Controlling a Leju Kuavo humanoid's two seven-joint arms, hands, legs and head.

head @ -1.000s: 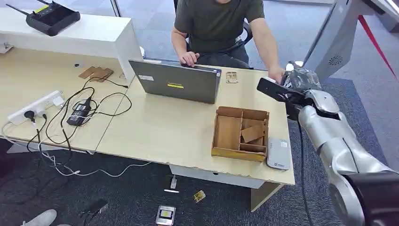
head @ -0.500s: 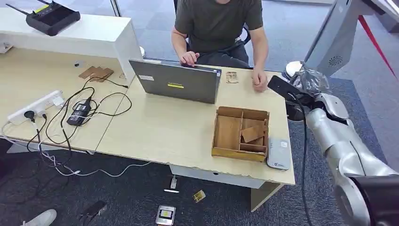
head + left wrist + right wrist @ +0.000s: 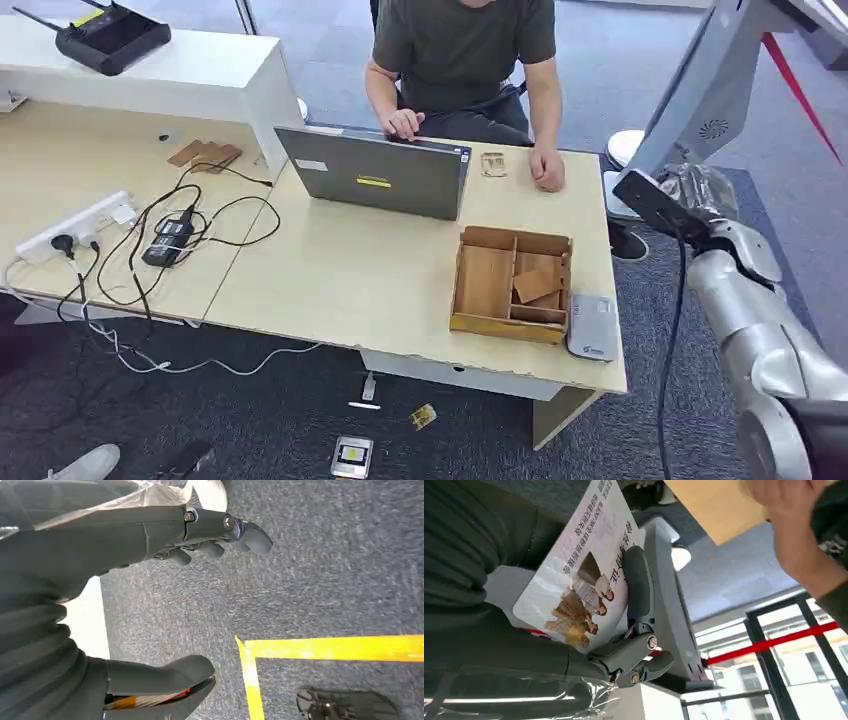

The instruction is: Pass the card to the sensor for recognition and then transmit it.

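Room: office floor with grey carpet; a light wood desk [image 3: 380, 280] runs across the middle, and a person [image 3: 460, 50] sits at its far side behind a grey laptop [image 3: 385, 175].
Desk items: a wooden divided tray [image 3: 510, 285] sits near the right front corner, and just right of it, at the desk edge, lies a flat grey sensor [image 3: 592, 327]. A power strip [image 3: 75, 225] and tangled cables lie on the left half.
Card: we see a printed card [image 3: 584, 575] with photos and text held flat in the right hand [image 3: 624, 630], thumb across its face and fingers behind it.
Right hand position: in the head view the right hand [image 3: 690, 195] is raised off the desk's right edge, well apart from the sensor and further back than it.
Left hand: the left hand [image 3: 150, 595] hangs over carpet and a yellow floor line; fingers apart, nothing in them.
Step in hand, our judgement: bring the card to the sensor.
Doing it well: we would swing the arm nearer and leftward, lower it with the card's face level over the reader, and clear the tray wall.
Risk: the hold looks shallow, so a quick turn could shift the card.
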